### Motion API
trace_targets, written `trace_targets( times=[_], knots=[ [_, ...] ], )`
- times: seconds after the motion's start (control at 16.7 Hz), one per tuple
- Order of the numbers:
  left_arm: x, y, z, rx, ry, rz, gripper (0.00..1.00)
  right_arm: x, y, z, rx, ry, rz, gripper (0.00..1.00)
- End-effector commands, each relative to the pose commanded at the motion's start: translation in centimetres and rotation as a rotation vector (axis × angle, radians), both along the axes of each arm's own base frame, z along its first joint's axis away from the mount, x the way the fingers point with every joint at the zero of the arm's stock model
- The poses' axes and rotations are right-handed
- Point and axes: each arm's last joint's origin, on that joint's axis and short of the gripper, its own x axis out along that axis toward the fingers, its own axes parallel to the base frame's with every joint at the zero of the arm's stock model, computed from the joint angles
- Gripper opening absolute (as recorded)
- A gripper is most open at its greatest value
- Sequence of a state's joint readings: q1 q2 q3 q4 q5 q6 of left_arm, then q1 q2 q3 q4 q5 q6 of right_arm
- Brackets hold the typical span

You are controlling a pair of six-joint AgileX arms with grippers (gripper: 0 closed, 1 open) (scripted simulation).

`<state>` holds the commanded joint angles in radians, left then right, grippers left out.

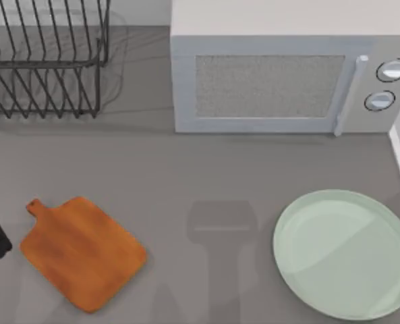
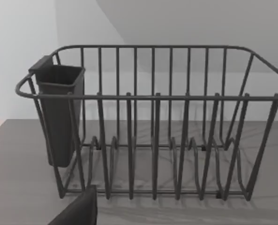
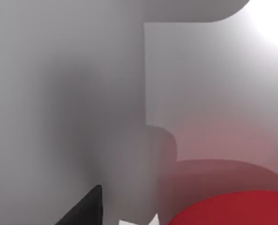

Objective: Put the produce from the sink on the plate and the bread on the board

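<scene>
Produce (image 3: 232,208) just beside right hand (image 3: 85,208)

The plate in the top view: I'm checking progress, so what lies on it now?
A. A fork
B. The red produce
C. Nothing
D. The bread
C. The pale green plate at the table's right shows only its bare surface, and the board at the left is bare as well.
</scene>
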<state>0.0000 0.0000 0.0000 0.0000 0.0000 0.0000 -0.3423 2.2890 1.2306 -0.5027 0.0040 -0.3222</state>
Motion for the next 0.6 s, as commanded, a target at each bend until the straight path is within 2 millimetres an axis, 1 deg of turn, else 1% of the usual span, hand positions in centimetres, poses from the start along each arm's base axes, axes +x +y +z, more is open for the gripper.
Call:
trace_targets(
  times=[0.12,0.36,0.6],
  knots=[
    [0.0,0.0,0.0,0.0,0.0,0.0,1.0,-0.32,0.1,-1.09,0.003,0.009,0.0,1.0],
    [0.0,0.0,0.0,0.0,0.0,0.0,1.0,-0.33,0.11,-1.12,0.003,0.009,0.0,1.0],
    [0.0,0.0,0.0,0.0,0.0,0.0,1.0,-0.33,0.11,-1.12,0.003,0.009,0.0,0.7]
  ],
)
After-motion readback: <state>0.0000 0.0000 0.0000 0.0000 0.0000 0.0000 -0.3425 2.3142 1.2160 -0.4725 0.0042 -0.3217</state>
